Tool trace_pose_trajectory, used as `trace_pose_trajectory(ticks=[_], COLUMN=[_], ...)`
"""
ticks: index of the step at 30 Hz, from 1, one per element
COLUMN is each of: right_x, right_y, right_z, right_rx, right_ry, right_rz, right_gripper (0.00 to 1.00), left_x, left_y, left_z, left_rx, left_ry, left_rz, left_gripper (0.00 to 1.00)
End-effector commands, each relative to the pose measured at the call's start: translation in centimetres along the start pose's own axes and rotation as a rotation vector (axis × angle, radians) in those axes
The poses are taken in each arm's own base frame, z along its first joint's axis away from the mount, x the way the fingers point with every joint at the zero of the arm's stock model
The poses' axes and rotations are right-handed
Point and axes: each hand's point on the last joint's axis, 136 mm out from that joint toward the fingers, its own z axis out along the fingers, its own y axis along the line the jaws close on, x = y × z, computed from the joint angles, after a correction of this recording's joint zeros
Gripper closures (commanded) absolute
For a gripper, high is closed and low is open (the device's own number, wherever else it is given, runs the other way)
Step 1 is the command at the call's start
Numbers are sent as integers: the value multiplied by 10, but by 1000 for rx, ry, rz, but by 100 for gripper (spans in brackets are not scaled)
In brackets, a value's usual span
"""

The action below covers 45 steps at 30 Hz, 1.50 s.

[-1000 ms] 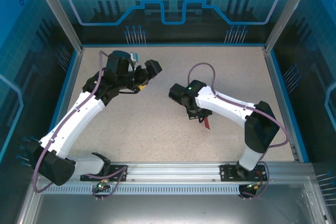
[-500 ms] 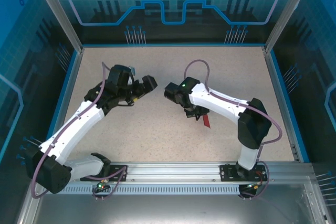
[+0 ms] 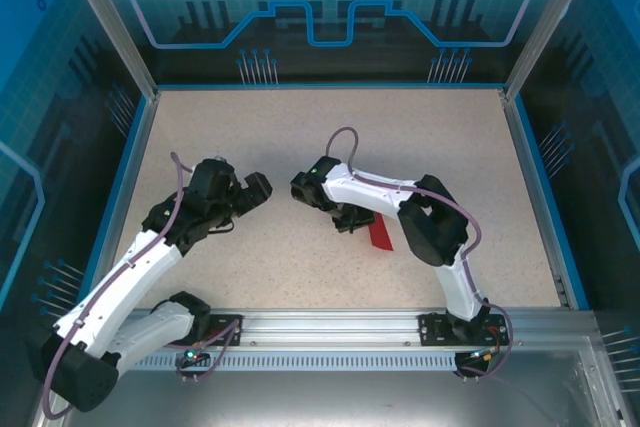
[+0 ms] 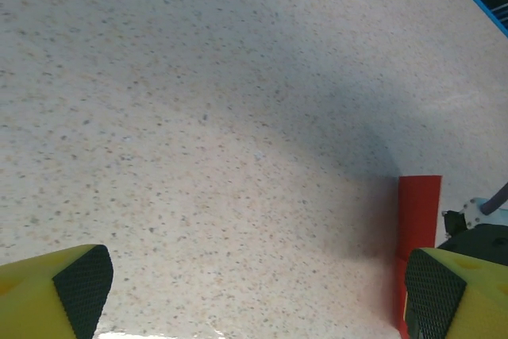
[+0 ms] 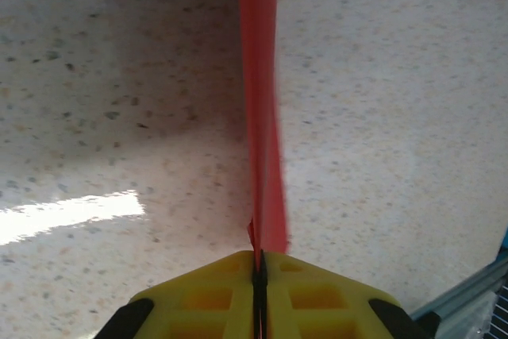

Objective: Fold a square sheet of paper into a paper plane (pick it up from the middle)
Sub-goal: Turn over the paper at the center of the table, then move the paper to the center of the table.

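The right gripper (image 5: 258, 263) has its two yellow fingers pressed flat together, and the red paper (image 5: 260, 117) is pinched right in the seam between them. From the wrist camera the paper runs straight away from the fingertips as a thin edge-on blade, which suggests it is folded double and gripped along or near a crease so the layers can't spring apart. From above, the red paper (image 3: 378, 235) pokes out from under the right gripper (image 3: 352, 222) near the middle of the table (image 3: 420, 137), its free end pointing toward the near right. Whether that end rests on the surface or hangs just clear is hard to call. Over on the other side, the left gripper (image 3: 255, 190) faces in toward the right one, close but apart. Its own camera shows the left gripper (image 4: 258, 291) with fingers spread wide and nothing between them, and the red paper (image 4: 417, 212) just beyond the right-hand finger. That looks like a helper drawing back from the paper while the right one holds it, so the fold is likely unfinished.
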Motion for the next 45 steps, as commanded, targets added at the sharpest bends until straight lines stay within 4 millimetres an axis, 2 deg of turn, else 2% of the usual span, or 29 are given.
trace_pose_trajectory(ticks=[1, 5, 8, 12, 14, 16, 17, 18, 22, 23, 24, 27, 31, 35, 41, 45], right_x=[1, 0, -5, -15, -17, -19, -20, -19, -15, -15, -8, -3, -2, 4, 13, 20], right_y=[36, 66, 78, 80, 71, 54, 48, 42, 37, 37, 39, 45, 46, 54, 61, 72], right_z=[3, 6, -10, -52, -68, -70, -68, -57, -32, -30, -19, -11, 8, 30, 58, 62], right_rx=[-91, -217, -354, -623, -727, -784, -824, -866, -1086, -1100, -1100, -1119, -1069, -1036, -972, -971], right_ry=[8, 15, -24, -118, -173, -221, -228, -213, -165, -172, -155, -144, -136, -87, -27, -9], right_rz=[-21, -47, -50, -34, -37, -7, 15, 45, 137, 141, 140, 130, 167, 206, 288, 342], right_gripper=[90, 85, 70, 55, 55, 56, 58, 62, 78, 78, 78, 81, 80, 85, 85, 84], left_x=[6, 12, 20, 34, 43, 52, 57, 62, 74, 76, 80, 88, 94, 88, 81, 78], left_y=[31, 43, 50, 42, 36, 30, 25, 21, 15, 17, 19, 23, 17, 26, 18, 13], left_z=[-1, -5, -8, -7, -5, 0, 2, 5, 13, 15, 16, 20, 18, 20, 17, 12], left_rx=[-109, -117, -113, -31, 10, 56, 89, 118, 185, 179, 180, 198, 252, 212, 263, 293], left_ry=[-10, -21, -10, 50, 93, 138, 158, 178, 224, 229, 238, 254, 275, 229, 180, 169], left_rz=[-5, -17, -23, 11, 25, 29, 33, 35, 35, 34, 36, 41, 47, 34, 46, 52], left_gripper=[2, 2, 1, 1, 1, 1, 2, 1, 2, 2, 1, 1, 1, 1, 1, 1])
